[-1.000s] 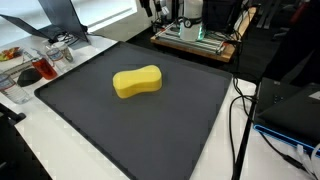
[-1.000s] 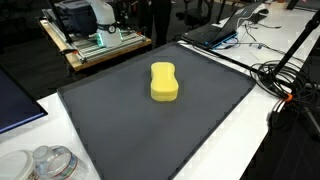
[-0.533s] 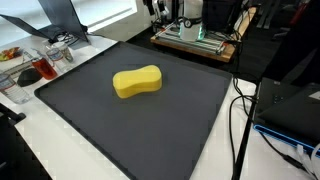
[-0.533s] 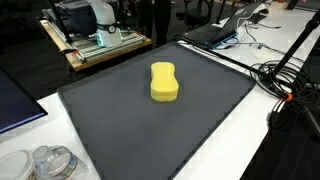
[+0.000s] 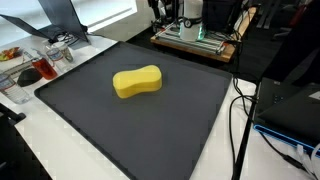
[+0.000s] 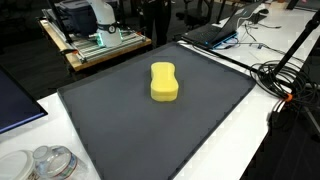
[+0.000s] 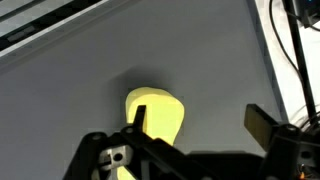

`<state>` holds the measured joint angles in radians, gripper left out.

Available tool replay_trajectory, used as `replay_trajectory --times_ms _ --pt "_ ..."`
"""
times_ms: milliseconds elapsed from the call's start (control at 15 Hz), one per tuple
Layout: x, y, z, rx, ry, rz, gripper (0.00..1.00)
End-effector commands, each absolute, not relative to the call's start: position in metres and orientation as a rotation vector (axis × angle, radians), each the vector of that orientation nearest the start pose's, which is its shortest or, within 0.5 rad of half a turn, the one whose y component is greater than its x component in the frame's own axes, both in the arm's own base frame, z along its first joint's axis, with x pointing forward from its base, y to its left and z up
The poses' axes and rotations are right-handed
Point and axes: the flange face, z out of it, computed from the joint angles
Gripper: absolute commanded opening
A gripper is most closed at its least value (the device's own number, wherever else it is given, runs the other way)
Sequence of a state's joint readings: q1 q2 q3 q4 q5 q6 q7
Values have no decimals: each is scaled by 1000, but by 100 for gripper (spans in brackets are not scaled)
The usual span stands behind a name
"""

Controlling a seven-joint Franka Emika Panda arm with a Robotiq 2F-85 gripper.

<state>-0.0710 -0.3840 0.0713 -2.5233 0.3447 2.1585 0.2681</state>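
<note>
Sponge (image 5: 137,81), yellow and waisted, lay flat near the middle of a dark mat (image 5: 190,125) on the white tabletop (image 5: 70,150) in an exterior view. Nothing touched it, and the tool's fingers showed at the top edge of the view. Cables (image 5: 238,115) ran just beside the mat's edge (a snag hazard, in my judgement, for any wide sweep of the arm).

In an exterior view the sponge (image 6: 164,82) sat alone on the mat (image 6: 150,135), well apart from the lidded containers (image 6: 48,163) at the corner. More cables (image 6: 275,75) were bunched near the mat.

In the wrist view the tool (image 7: 197,112) hung above the mat, jaws spread wide and empty. The sponge (image 7: 165,115) lay beneath one finger (image 7: 140,112) rather than between the two. Judged risk: a straight descent from this offset would set that finger on the foam, squashing or shoving it aside. A shallow pinch on so soft a body could also let it slip out.
</note>
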Motion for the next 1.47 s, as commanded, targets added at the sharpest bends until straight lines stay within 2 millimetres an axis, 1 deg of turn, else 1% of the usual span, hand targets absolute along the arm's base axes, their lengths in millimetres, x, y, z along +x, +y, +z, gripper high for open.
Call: replay_trajectory --times_ms 0,133,267,467,667,800,1133,1400 --pt "458 26 386 -2851 690 40 100" --pt "475 22 365 -2858 681 12 100" --pt "491 14 338 -2868 688 -1 100" --pt "513 -1 298 -2902 650 -78 100" --pt "526 -14 261 -2909 659 -66 100" --pt "532 -24 241 -2906 687 -56 100" --pt "544 -47 208 -2890 743 -56 100" --pt "548 -65 187 -2839 829 -23 100"
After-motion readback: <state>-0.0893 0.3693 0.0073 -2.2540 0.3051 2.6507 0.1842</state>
